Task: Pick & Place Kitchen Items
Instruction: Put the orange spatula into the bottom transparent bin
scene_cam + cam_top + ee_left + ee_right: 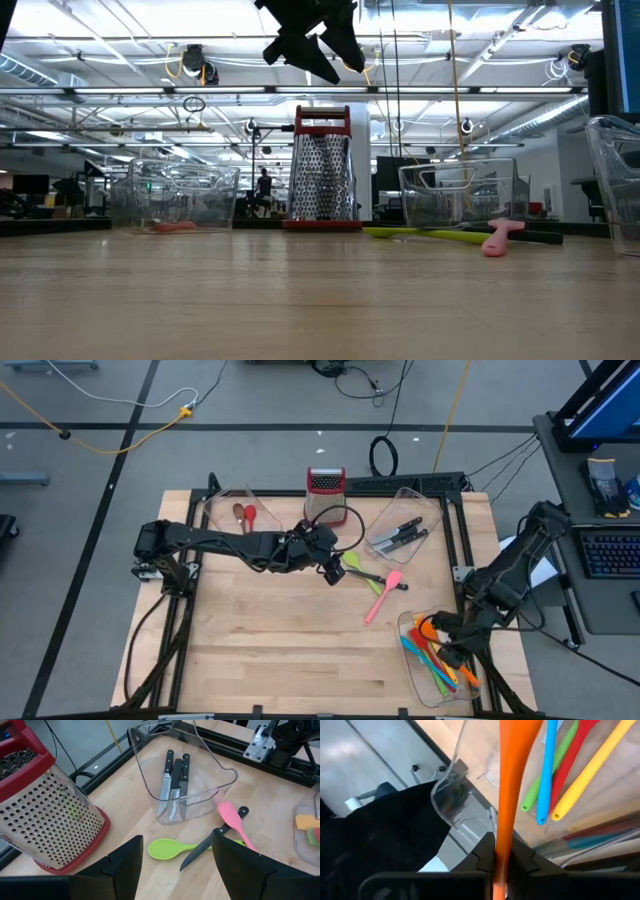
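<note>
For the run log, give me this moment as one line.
left claw: open, above green spoon | right claw: shut on orange utensil, at bin

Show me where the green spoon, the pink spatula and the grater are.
green spoon (167, 848), left wrist view, on its bowl.
pink spatula (231, 815), left wrist view, on its blade.
grater (322, 175), low view, on its steel face.
</note>
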`<action>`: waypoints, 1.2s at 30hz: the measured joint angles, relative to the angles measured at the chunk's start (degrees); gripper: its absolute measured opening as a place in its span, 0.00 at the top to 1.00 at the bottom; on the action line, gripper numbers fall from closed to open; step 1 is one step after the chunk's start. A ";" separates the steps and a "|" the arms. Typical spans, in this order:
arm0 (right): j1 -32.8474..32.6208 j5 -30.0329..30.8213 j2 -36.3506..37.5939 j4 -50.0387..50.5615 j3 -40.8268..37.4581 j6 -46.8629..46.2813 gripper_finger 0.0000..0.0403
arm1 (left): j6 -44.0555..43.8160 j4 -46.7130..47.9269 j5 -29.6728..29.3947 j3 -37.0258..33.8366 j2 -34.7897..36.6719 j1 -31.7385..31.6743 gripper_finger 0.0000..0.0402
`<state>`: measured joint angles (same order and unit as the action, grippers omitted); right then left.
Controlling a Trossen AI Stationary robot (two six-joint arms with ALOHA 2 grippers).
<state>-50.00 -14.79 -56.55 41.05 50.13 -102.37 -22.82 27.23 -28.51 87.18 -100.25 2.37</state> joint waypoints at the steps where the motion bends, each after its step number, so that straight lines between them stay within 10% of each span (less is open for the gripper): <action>1: 0.00 -0.01 -0.47 -0.11 -0.08 0.33 0.97 | -0.01 -0.01 0.01 0.00 0.00 0.07 0.40; 11: 0.00 0.82 -1.34 -23.02 -13.88 -3.37 0.97 | -0.01 0.12 0.07 0.00 0.01 1.95 0.40; 36: 0.11 1.36 -1.19 -30.06 -21.92 -9.09 0.88 | -1.49 0.07 0.04 0.00 0.00 2.54 0.40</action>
<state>-49.89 -13.43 -57.74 10.99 28.21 -111.46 -24.32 27.30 -28.47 87.18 -100.25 4.91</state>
